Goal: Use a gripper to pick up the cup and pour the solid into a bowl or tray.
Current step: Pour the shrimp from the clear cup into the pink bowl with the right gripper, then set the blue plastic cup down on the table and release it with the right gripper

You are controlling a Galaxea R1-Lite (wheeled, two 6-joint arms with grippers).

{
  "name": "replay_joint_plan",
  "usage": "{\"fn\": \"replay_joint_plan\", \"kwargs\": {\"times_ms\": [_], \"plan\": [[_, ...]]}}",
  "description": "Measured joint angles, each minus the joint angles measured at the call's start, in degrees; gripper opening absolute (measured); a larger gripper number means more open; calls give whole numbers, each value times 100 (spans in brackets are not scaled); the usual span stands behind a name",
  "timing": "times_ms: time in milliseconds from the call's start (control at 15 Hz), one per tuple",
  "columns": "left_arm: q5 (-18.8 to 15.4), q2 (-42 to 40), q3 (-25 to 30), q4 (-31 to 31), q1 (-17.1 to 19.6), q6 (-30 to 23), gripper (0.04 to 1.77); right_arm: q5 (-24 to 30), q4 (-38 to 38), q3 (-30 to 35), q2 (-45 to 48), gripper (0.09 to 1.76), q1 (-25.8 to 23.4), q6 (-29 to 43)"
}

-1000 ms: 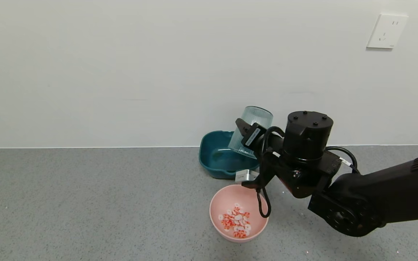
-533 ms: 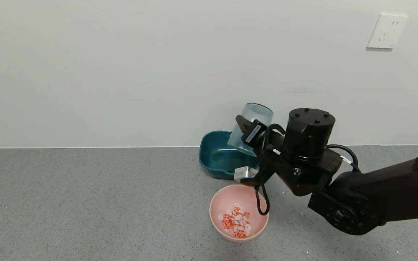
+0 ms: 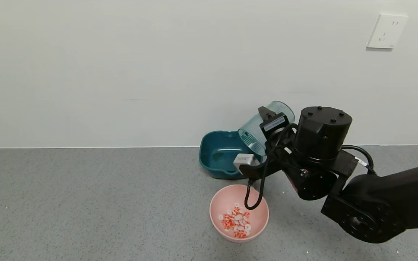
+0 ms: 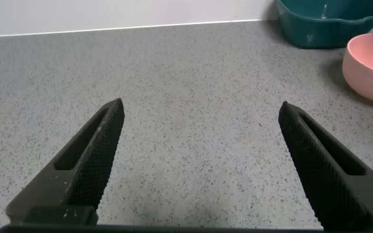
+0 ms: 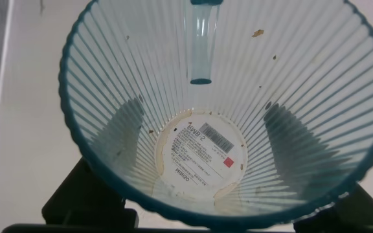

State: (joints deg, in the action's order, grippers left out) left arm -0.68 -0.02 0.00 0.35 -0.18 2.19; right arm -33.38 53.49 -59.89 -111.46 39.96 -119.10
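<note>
My right gripper (image 3: 269, 121) is shut on the blue-green ribbed cup (image 3: 257, 132) and holds it in the air, tilted on its side with the mouth facing down and left, over the far right corner of the teal tray. The right wrist view looks into the cup (image 5: 225, 97): it is empty, with only a label on its bottom. The orange-red and white solid (image 3: 236, 221) lies in the pale pink bowl (image 3: 219, 203), which stands on the table in front of and below the cup. My left gripper (image 4: 201, 107) is open and empty, well above bare table, out of the head view.
The dark teal tray (image 3: 214, 156) stands against the wall behind the bowl; it also shows in the left wrist view (image 4: 326, 26), next to the pink bowl (image 4: 371, 71). A black cable loop (image 3: 254, 197) hangs over the bowl's far rim. A wall outlet (image 3: 386, 30) is at upper right.
My right wrist has rolled and shifted to the right. The cup has swung from nearly upside down to lying on its side, a little farther right. The solid in the bowl has not moved.
</note>
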Motion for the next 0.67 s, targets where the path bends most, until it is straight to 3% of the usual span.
{"fn": "replay_joint_plan", "kwargs": {"times_ms": [333, 667], "plan": [[-2, 0, 0, 0, 0, 0, 172, -545, -11, 546, 411, 134, -177, 1742], [-2, 0, 0, 0, 0, 0, 172, -592, -18, 934, 781, 134, -557, 3523]]}}
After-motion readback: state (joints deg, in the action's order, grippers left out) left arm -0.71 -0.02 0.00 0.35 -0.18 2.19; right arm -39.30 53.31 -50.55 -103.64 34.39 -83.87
